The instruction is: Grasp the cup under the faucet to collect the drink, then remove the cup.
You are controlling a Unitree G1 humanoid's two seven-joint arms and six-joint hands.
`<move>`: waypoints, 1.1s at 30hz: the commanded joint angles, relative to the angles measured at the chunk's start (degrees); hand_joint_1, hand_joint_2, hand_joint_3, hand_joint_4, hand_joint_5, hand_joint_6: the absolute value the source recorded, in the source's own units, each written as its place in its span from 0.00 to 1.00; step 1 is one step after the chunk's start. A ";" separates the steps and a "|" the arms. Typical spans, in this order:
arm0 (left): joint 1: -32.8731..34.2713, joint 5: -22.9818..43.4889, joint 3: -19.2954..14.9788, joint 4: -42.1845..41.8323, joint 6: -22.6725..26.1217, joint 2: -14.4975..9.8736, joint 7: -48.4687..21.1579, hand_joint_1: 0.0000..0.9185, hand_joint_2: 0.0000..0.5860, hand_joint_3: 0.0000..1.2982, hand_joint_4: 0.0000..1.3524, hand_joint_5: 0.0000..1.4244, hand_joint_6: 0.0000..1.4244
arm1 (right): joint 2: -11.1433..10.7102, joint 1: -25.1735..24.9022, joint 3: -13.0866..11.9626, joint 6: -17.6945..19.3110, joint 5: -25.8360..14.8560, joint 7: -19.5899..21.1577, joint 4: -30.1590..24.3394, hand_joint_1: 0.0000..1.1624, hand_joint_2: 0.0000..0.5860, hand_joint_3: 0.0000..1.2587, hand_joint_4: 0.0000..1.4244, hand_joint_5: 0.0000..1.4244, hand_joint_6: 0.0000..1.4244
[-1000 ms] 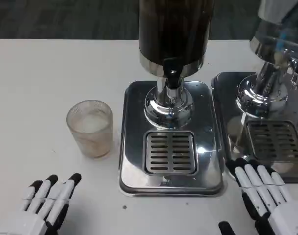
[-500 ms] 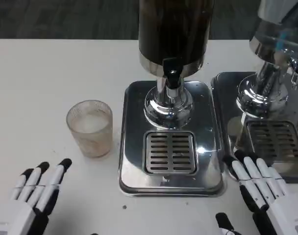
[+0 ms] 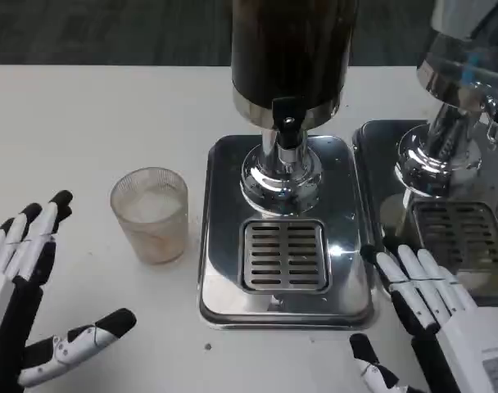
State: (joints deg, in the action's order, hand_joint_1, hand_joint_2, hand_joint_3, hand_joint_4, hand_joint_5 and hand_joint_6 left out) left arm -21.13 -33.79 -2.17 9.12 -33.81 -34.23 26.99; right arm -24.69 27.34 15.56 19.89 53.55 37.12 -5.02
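Cup stands upright on the white surface, just left of the steel tray and not yet on it; it looks ribbed, translucent and empty, though a pale film inside makes that hard to be sure of. The grille sits in the tray's near half, and the faucet hangs from the dark tank above the tray's back half, so nothing is under the spout. A second dispenser stands to the right on its own tray.

My left hand is near the cup's left side, apart from it, fingers wide and thumb spread, holding nothing. My right hand lies at the tray's near right corner, fingers straight and apart, also holding nothing.

I judge this the reach before the grasp: nothing of the task proper is done. Next I must bring the left hand in around the cup's wall, close on it gently since thin plastic may flex, then carry it over the tray lip and set it below the faucet
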 commanded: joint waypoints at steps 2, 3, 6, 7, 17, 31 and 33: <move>6.29 3.40 -0.27 5.73 0.88 0.64 -3.97 0.01 0.05 0.00 0.00 0.04 0.03 | 1.22 -1.82 0.55 0.21 -0.48 -0.64 0.41 0.36 0.79 0.11 0.06 0.05 0.11; 7.21 3.76 -0.26 6.55 0.86 0.70 -4.38 0.03 0.05 0.00 0.00 0.06 0.04 | 1.45 -2.18 0.72 0.19 -0.45 -0.69 0.49 0.36 0.79 0.11 0.06 0.06 0.11; 11.14 4.34 0.10 10.35 0.55 0.96 -5.22 0.09 0.04 0.00 0.00 0.08 0.06 | 2.41 -3.65 1.41 0.18 -0.38 -0.83 0.88 0.36 0.79 0.12 0.07 0.07 0.11; 12.24 4.35 0.23 11.62 0.35 0.92 -5.30 0.10 0.04 0.00 0.00 0.08 0.07 | 2.75 -4.12 1.66 0.13 -0.37 -0.88 1.07 0.36 0.79 0.12 0.07 0.07 0.11; 22.47 4.14 2.74 24.92 -0.90 0.39 -6.60 0.19 0.03 0.02 0.02 0.11 0.11 | 5.98 -8.10 4.49 0.49 0.01 0.11 3.58 0.38 0.77 0.15 0.09 0.09 0.12; 32.24 6.30 6.16 38.57 -4.56 0.83 -10.15 0.23 0.04 0.04 0.05 0.15 0.14 | 7.00 -10.54 6.07 0.35 0.04 0.99 5.37 0.38 0.77 0.18 0.11 0.10 0.14; 33.58 6.84 6.63 40.31 -5.08 0.96 -11.18 0.23 0.04 0.04 0.05 0.15 0.14 | 7.08 -10.73 6.13 0.28 0.02 1.08 5.54 0.38 0.77 0.18 0.11 0.10 0.14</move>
State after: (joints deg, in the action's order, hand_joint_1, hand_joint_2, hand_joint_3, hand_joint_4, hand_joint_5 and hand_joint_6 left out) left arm 10.32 -27.84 3.67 47.18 -37.77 -33.38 17.39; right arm -18.02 17.16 21.53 19.94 53.59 37.20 -0.07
